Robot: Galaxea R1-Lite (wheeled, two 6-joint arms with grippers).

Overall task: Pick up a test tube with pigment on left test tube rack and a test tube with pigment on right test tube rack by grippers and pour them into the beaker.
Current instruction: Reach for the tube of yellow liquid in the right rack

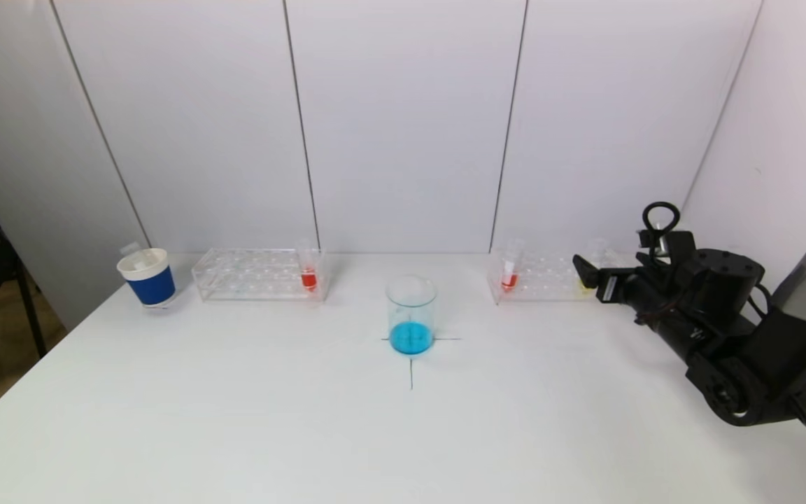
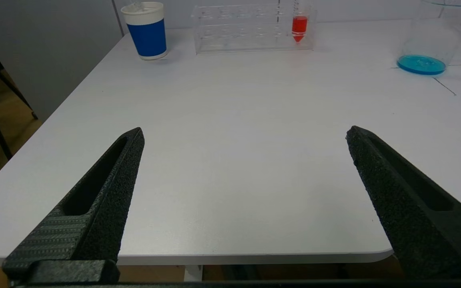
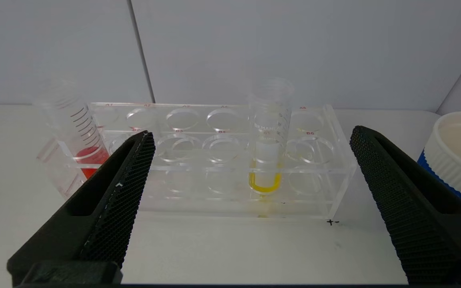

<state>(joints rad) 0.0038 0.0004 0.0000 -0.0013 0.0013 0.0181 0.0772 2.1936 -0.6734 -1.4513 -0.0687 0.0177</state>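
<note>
The left rack (image 1: 249, 274) holds one tube of red pigment (image 1: 308, 274); both also show in the left wrist view, the rack (image 2: 238, 30) and the red tube (image 2: 299, 25). The beaker (image 1: 411, 315), with blue liquid in its bottom, stands at the table's middle. The right rack (image 1: 543, 278) holds a red tube (image 1: 509, 271) and a tube with yellow pigment (image 3: 268, 144). My right gripper (image 3: 252, 134) is open and empty, just in front of the right rack (image 3: 214, 188), facing the yellow tube. My left gripper (image 2: 244, 136) is open and empty, raised near the table's front edge.
A blue cup with a white rim (image 1: 147, 277) stands left of the left rack. Another blue and white cup (image 3: 458, 152) stands right of the right rack. A black cross is drawn on the table under the beaker (image 2: 434, 44). White wall panels stand close behind the racks.
</note>
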